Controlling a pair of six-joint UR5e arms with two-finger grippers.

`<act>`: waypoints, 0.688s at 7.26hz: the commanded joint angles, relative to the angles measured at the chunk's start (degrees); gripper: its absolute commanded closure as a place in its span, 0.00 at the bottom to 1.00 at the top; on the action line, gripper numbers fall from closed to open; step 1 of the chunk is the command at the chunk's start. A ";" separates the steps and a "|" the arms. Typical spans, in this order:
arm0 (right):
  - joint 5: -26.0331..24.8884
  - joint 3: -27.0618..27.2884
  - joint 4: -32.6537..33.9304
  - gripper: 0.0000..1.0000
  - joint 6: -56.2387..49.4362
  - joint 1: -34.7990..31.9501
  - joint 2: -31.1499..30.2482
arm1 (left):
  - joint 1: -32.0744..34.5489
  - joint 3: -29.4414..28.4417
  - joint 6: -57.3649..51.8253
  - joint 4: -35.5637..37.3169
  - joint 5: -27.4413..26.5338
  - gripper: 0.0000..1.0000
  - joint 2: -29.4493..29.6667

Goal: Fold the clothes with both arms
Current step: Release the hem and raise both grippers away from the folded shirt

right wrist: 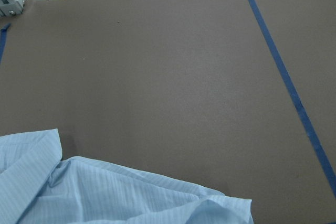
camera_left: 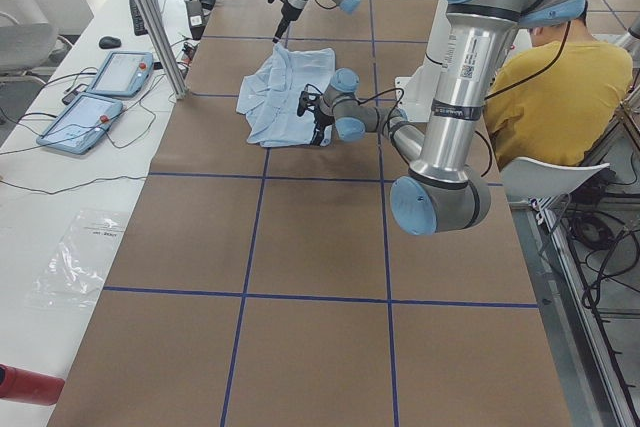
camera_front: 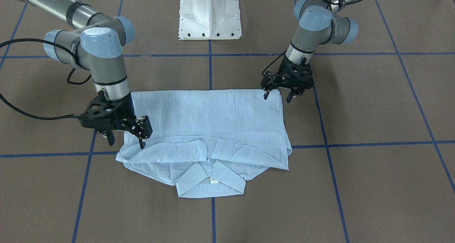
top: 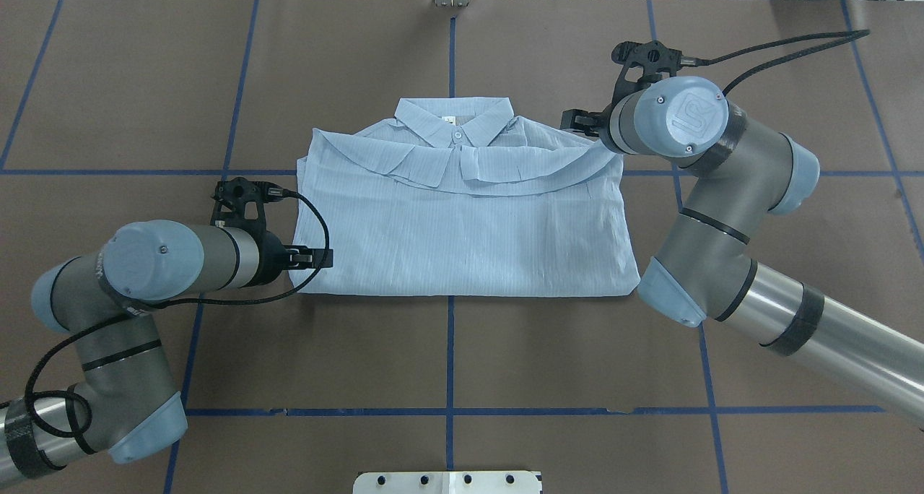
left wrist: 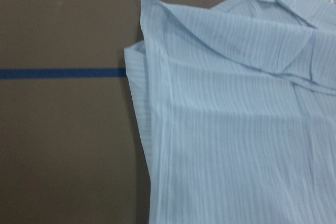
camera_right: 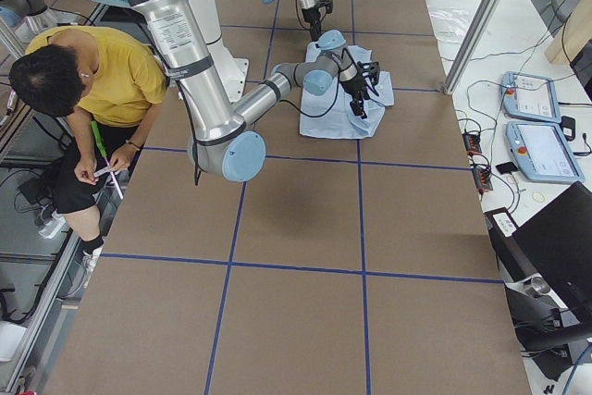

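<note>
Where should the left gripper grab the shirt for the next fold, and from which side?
Probably the hem corner nearest the robot on its left, approached from the bare table outside that side edge. The shirt lies flat there with layers stacked, and the left gripper stands open at that corner.

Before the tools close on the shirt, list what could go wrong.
1. The left tool straddles a hem corner of the shirt while the right tool hovers well above the opposite shoulder; lifting from diagonal corners could twist it.
2. The shirt's side edges are stacked layers; a pinch may catch only the top one, letting the fold slip open.
</note>
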State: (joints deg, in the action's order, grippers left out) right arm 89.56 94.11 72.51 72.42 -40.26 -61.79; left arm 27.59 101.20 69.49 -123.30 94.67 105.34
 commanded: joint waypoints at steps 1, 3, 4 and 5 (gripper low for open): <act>-0.09 0.02 0.00 0.00 0.00 0.09 0.00 | -2.01 0.05 0.82 -0.01 -0.28 0.16 -0.05; 0.00 -0.06 -0.09 0.00 0.00 0.09 0.00 | -3.60 0.05 2.14 -0.01 -0.36 0.62 0.04; 0.00 -0.06 -0.09 0.00 0.00 0.09 0.00 | -3.69 0.75 2.67 0.08 -0.45 0.94 0.04; -0.09 0.02 -0.09 0.00 0.17 0.27 0.00 | -3.43 1.27 2.58 0.16 -0.54 1.00 -0.13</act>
State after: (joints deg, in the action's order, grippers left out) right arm 89.54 94.07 72.44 72.45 -40.10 -61.79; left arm 24.11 101.85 71.88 -123.23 94.23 105.33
